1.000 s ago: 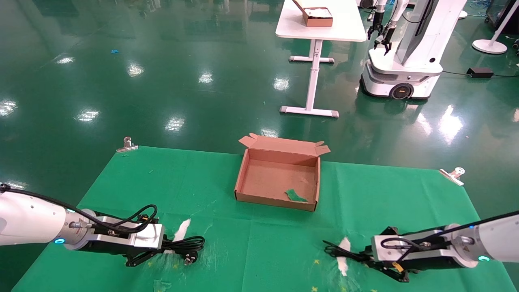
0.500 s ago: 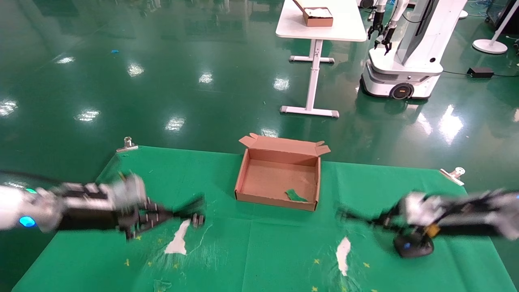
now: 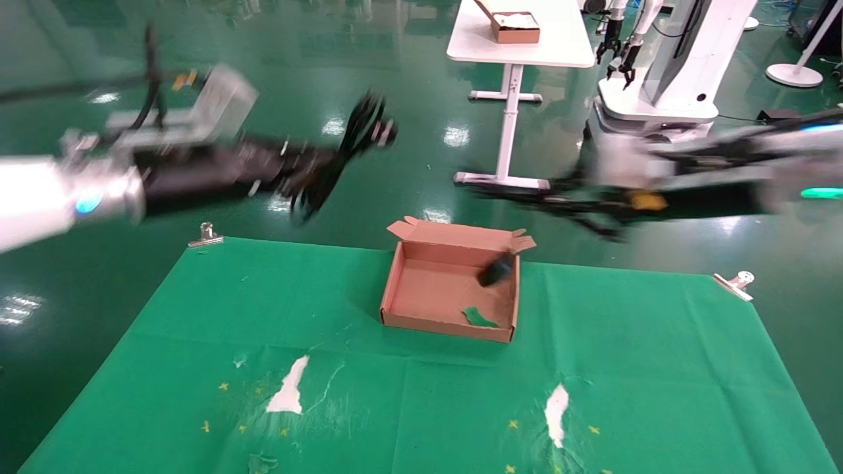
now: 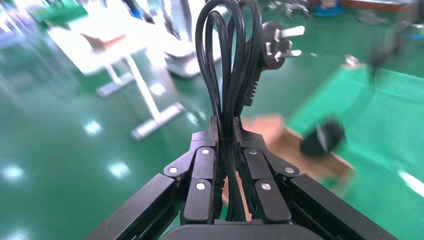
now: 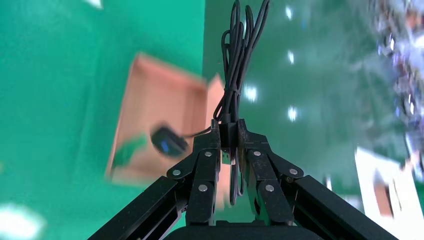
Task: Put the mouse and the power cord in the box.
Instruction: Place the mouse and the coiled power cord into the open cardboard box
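Head view: transport step. Left hand [image 3: 309,172] at 10 o'clock clamps the power cord [image 3: 359,135]; right hand [image 3: 527,197] at 2 o'clock grips the mouse cable, the mouse [image 3: 497,270] dangling over the box [image 3: 448,321].

Left wrist view: fingers [image 4: 204,170] clamped on the cord loops, plug [image 4: 280,42] above.

Right wrist view: fingers [image 5: 207,167] clamped on the bundled cable. Next, judged: lower both into the box.

Green-clothed counter [image 3: 164,368], glossy green floor [image 3: 197,66].

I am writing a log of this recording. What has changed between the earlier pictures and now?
Both arms rose from the cloth. The left gripper lifted the power cord; the right gripper raised the mouse cable, so the mouse now dangles over the box. The box and green cloth stayed put.
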Robot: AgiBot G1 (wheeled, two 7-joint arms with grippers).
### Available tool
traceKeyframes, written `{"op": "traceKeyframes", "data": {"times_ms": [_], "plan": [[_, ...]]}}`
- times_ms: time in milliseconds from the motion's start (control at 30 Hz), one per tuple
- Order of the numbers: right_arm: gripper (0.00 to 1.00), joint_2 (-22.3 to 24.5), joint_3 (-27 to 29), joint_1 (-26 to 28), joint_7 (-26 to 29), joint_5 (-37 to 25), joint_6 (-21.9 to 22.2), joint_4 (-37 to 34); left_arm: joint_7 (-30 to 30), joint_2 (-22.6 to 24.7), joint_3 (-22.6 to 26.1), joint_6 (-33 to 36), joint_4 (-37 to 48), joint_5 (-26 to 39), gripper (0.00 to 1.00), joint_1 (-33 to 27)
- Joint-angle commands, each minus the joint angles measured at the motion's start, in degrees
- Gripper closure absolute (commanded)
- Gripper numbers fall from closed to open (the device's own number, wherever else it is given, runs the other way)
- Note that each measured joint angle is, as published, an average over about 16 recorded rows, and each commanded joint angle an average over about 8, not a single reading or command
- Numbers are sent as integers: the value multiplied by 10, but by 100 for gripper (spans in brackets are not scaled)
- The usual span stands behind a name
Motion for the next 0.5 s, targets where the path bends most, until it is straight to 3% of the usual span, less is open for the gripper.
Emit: {"op": "traceKeyframes", "data": {"times_ms": [33,167,300,500], "plan": [[100,-38,3,-6,-4,6,18,-4,-1,27,-4,-38,-10,-7,100,-13],[100,-103,3,-44,-17,3,139,-54,4,50,-2,-87,-30,-6,100,-20],[97,-141,4,-82,-21,2,241,-82,6,52,2,-89,-38,0,100,-16],[25,-154,10,-114,-23,16,267,-73,5,35,14,-54,-39,18,100,-4]]}}
